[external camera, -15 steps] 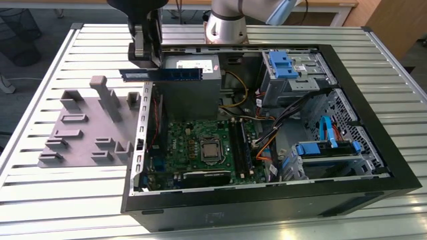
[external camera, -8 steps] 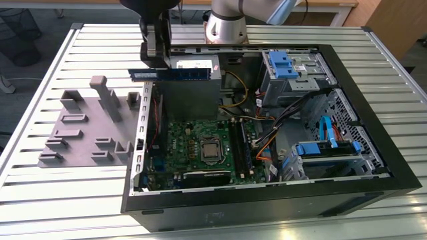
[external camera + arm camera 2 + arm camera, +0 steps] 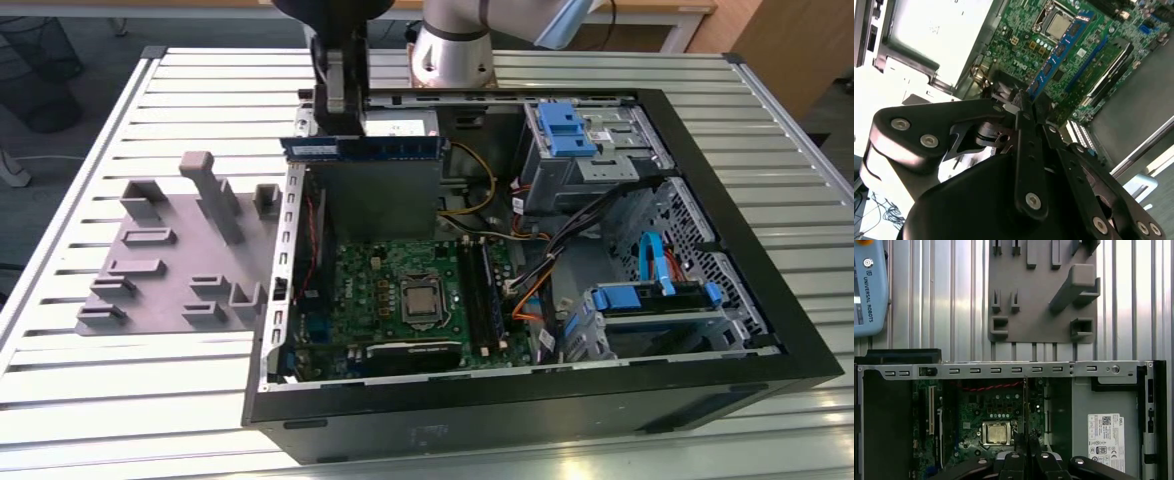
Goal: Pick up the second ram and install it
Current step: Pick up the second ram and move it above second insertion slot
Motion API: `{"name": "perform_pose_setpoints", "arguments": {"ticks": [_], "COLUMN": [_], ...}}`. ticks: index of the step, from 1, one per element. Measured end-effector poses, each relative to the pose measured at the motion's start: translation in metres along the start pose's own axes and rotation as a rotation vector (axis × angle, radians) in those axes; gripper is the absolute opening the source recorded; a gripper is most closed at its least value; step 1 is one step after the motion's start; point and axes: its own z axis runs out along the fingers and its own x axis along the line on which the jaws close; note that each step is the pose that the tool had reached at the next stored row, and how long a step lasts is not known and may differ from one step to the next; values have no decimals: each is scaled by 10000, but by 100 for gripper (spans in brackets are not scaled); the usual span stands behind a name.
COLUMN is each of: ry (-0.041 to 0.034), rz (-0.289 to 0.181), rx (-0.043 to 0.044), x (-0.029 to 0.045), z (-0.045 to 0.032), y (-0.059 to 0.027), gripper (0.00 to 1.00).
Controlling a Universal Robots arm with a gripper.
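**End effector [image 3: 1026,102] clamped on the second ram [image 3: 1058,52] over the open case**

Black linkages of the end effector sit in the foreground of both wrist views. Its fingers are drawn narrow onto the second ram. In the second wrist view the blue stick, with its row of black chips, juts out from the fingertips over the green motherboard [image 3: 1019,30], and the processor [image 3: 1058,24] lies beyond it.

In the exterior view the end effector hangs over the far part of the computer case [image 3: 534,410], which lies open on the slatted metal counter [image 3: 160,100]. The stick is held level, its long edge running from the exterior view's left to its right, and it is gripped toward its left end. It hangs in the air over the motherboard, beside the grey power-supply box [image 3: 374,195]. It is well apart from the motherboard's long black slots [image 3: 481,290], which lie nearer the camera, just right of the processor.

At the exterior view's left of the case, a grey fixture plate [image 3: 160,270] with upright blocks lies on the counter. In the first wrist view a pale blue teach pendant [image 3: 869,285] rests on the counter outside the case.
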Motion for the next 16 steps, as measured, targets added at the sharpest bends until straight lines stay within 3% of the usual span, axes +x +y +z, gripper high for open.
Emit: {"name": "perform_pose_setpoints", "arguments": {"ticks": [16], "ry": [1], "rz": [1], "rx": [0], "x": [-8], "z": [-5], "y": [-414], "gripper": [14]}}
